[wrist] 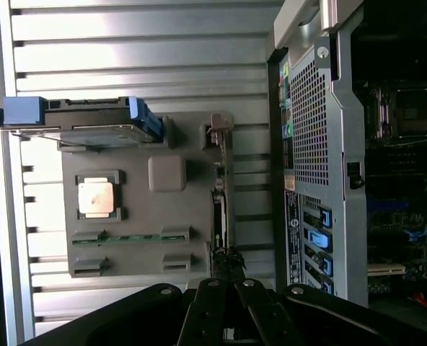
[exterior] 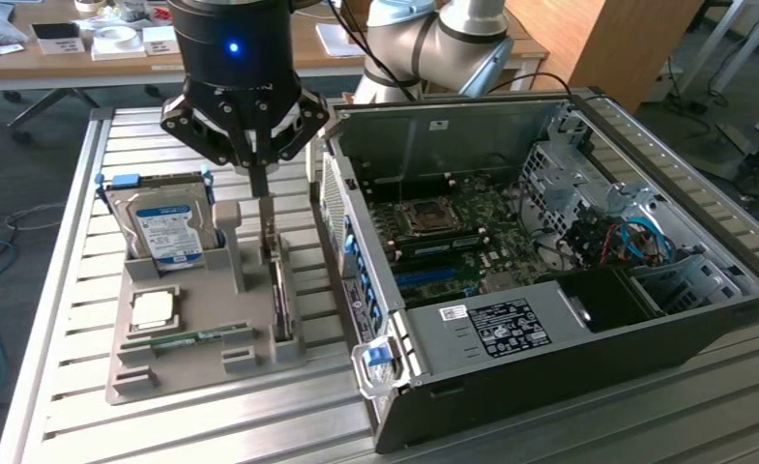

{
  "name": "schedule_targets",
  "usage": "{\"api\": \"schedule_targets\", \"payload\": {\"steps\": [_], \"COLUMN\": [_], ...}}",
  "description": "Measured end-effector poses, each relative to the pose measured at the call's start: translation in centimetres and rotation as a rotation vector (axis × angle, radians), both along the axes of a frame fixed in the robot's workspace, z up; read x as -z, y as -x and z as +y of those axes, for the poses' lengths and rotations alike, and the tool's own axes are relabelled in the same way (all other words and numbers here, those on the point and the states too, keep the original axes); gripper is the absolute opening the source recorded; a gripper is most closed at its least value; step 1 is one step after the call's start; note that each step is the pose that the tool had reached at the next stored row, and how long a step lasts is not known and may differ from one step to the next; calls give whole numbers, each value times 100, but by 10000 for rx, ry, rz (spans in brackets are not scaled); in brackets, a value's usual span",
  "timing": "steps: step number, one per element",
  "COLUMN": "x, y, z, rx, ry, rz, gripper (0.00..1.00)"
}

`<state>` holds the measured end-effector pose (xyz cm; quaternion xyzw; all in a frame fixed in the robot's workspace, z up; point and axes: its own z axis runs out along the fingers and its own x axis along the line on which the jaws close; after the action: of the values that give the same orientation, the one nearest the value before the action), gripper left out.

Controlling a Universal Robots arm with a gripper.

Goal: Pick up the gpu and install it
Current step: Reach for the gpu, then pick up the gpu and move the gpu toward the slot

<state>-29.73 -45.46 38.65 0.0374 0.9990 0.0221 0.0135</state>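
Exterior view: your black pincer [exterior: 260,188] hangs straight above the grey moulded holder tray [exterior: 173,372] on the slatted aluminium table [exterior: 57,367]. Its fingers are together, and I judge them empty, above the upper edge of the gpu [exterior: 279,300], a thin dark expansion card with a silver metal bracket. The gpu stands on edge in the tray's slot nearest the open black computer case [exterior: 521,338]. It lies directly below the pincer, and its long axis runs along the case's side wall, toward the camera. A boxy hard drive with a blue-white label [exterior: 166,232] stands well apart on the exterior view's left.

Wrist view: you see the gpu [wrist: 218,202] edge-on as a narrow line, with the pincer [wrist: 228,258] closed on nothing above one end of it. The perforated case wall [wrist: 311,130] lies just beside the gpu and parallel to it.
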Motion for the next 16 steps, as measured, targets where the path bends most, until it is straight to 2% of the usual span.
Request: {"api": "schedule_targets", "payload": {"steps": [10,16], "x": [0,1], "y": [12,12], "z": [-69,-74], "rx": [0,0], "ry": [0,0], "rz": [0,-1], "gripper": [11,11]}}
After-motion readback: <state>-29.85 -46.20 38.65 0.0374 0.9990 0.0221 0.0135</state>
